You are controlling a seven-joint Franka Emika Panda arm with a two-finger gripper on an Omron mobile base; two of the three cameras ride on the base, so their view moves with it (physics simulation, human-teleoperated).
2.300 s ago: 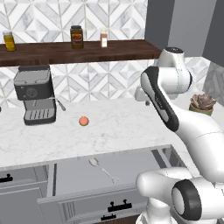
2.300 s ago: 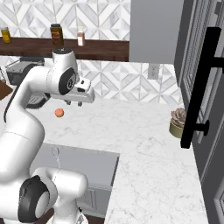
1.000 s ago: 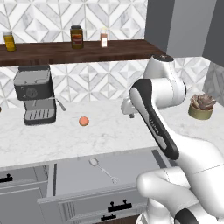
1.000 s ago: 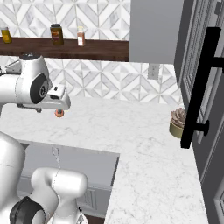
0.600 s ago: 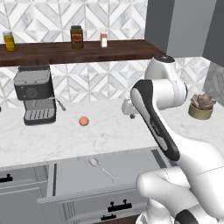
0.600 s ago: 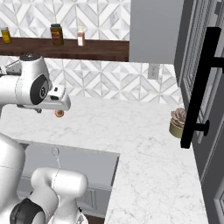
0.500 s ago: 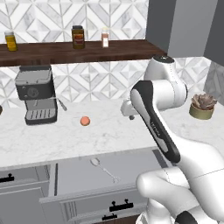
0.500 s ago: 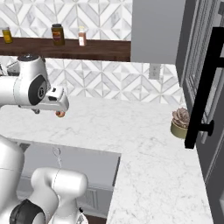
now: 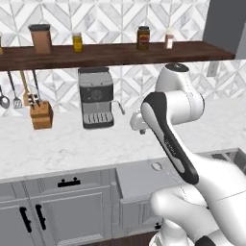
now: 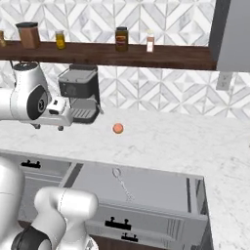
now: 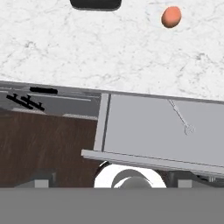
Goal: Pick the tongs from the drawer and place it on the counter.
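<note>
The drawer (image 10: 156, 188) stands pulled out under the counter (image 10: 161, 146), its flat grey floor bare apart from the tongs (image 10: 122, 183). They lie near its back edge, round head toward the counter. From the left base view the tongs (image 9: 161, 169) lie in the drawer (image 9: 137, 180) just beside my forearm. My gripper (image 10: 49, 128) hangs open over the marble in front of the coffee machine, up and to the left of the drawer, holding nothing. In the hand view the tongs (image 11: 180, 117) lie far right inside the drawer (image 11: 140, 131), below the counter (image 11: 87, 52).
A small orange ball (image 10: 117, 128) rests on the marble behind the drawer. A coffee machine (image 9: 96, 103) and a knife block (image 9: 41, 115) stand against the wall. A brown shelf (image 9: 110, 50) with jars runs overhead. Grey cabinet fronts (image 9: 57, 211) sit left of the drawer.
The whole picture has slid to the right in both base views, so the base has turned to the left. The arm keeps much the same pose and the gripper stays open.
</note>
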